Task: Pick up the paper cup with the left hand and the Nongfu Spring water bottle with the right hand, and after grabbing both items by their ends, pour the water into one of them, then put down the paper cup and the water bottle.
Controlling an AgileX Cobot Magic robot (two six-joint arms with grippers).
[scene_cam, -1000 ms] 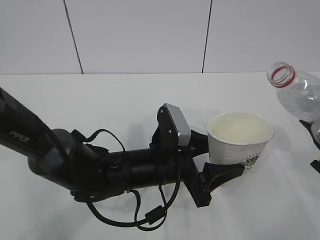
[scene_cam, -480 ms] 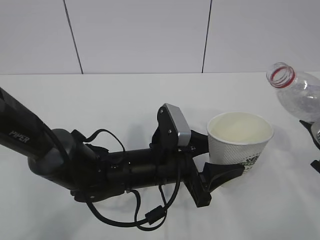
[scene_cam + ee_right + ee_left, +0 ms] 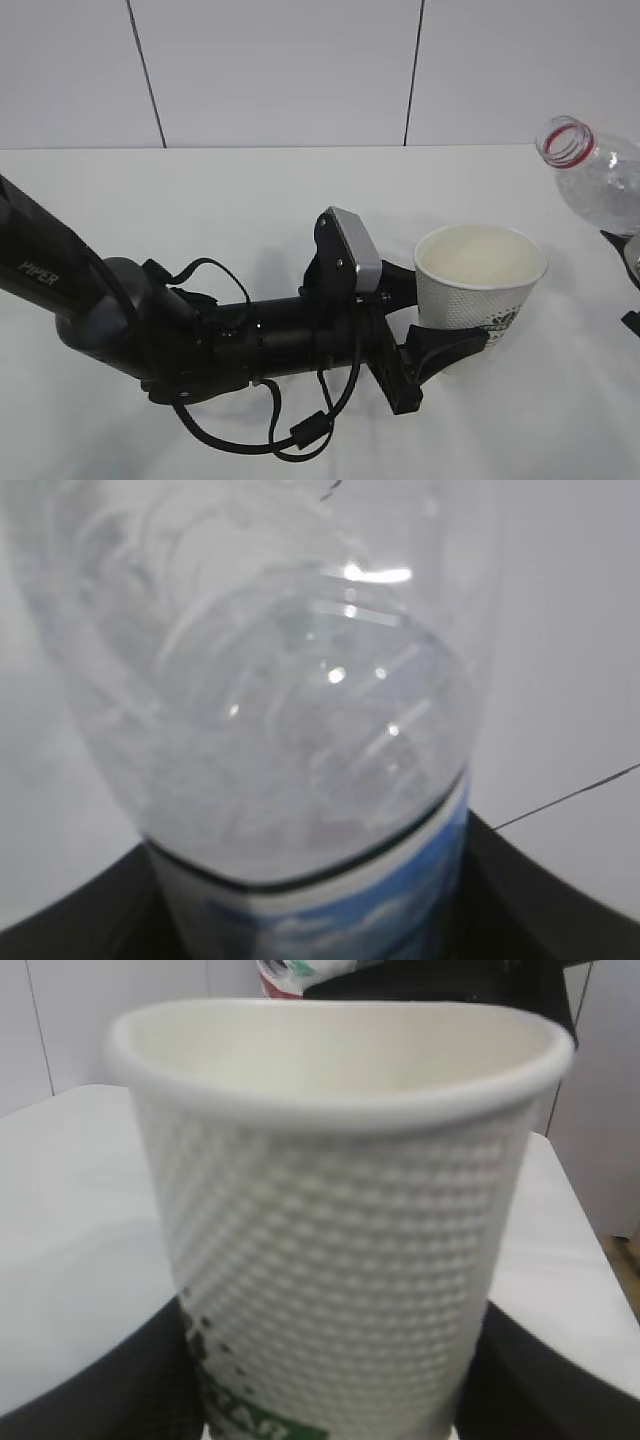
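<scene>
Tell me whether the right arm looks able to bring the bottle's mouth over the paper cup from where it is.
Probably yes: the water bottle, uncapped, is tilted toward the paper cup, with only bare table between them.

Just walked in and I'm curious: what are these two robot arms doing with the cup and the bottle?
The left hand is clamped around the paper cup, holding it upright; the cup looks empty. At the right edge, the right hand, only partly visible, grips the Nongfu Spring water bottle, uncapped and leaning with its mouth toward the cup. The mouth isn't over the cup and no water is flowing, so pouring hasn't begun.
</scene>
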